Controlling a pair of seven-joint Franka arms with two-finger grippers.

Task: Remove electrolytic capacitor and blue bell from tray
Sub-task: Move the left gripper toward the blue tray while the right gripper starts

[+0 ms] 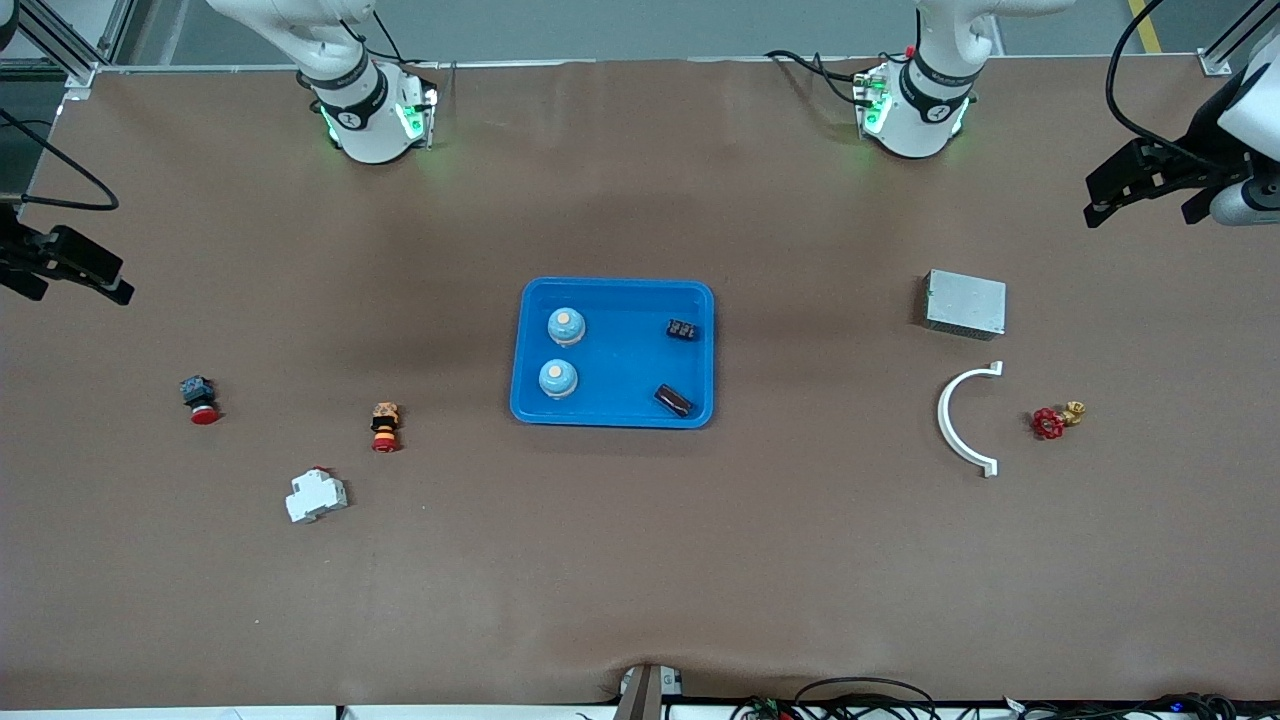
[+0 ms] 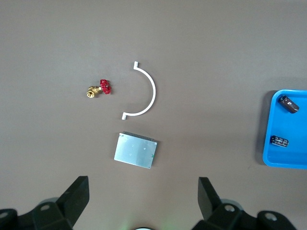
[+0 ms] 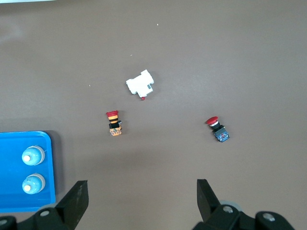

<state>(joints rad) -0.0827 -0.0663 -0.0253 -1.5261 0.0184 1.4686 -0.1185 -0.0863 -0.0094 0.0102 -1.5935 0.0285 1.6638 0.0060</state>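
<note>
On the brown table (image 1: 640,560), a blue tray (image 1: 612,412) holds bells and capacitors.

White arms, black bands, green lights, black cables.

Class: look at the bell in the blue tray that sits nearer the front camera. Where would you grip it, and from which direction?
Probably from straight above. The bell stands upright in the blue tray, dome up, pale button on top. Close the end effector's fingers across the round dome's sides, keeping clear of the other bell and the tray wall.
</note>
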